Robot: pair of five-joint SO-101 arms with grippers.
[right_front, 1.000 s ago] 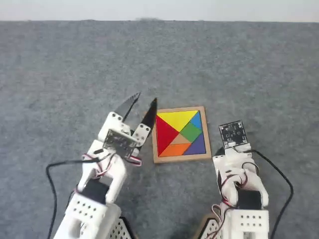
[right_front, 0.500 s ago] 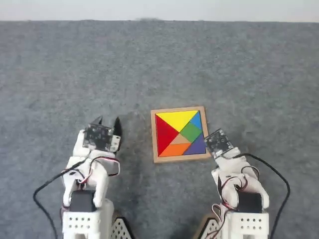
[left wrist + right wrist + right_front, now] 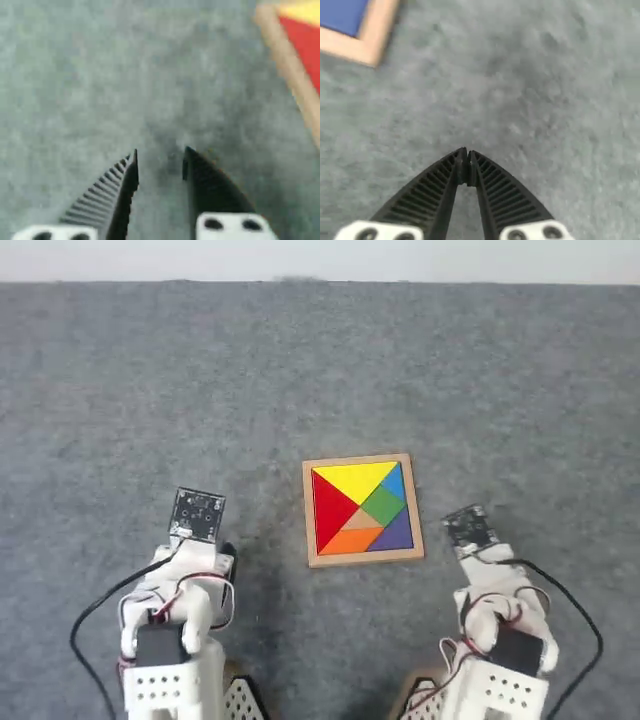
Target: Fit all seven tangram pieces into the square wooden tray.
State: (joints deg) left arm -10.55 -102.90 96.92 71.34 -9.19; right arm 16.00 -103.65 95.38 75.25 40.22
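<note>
The square wooden tray (image 3: 309, 520) lies on the grey carpet with the coloured tangram pieces flat inside it: yellow (image 3: 355, 480), red (image 3: 328, 505), green (image 3: 383, 503), orange (image 3: 352, 540), purple (image 3: 398, 531), a small blue one (image 3: 396, 483) and a tan one (image 3: 362, 520). My left arm (image 3: 197, 516) is drawn back to the tray's left. Its gripper (image 3: 161, 154) hangs open over bare carpet with nothing between its fingers, and the tray's corner (image 3: 282, 55) lies off to one side. My right arm (image 3: 470, 528) sits to the tray's lower right. The right gripper (image 3: 466, 154) is shut and empty beside the tray's corner (image 3: 367, 47).
Grey carpet (image 3: 320, 370) covers the whole table, with wide free room beyond and beside the tray. Black cables (image 3: 90, 615) loop beside both arm bases near the front edge.
My left arm has pulled back from beside the tray toward its base, and its fingers have stayed as far open. The right arm has shifted slightly away from the tray. The tray and pieces have not moved.
</note>
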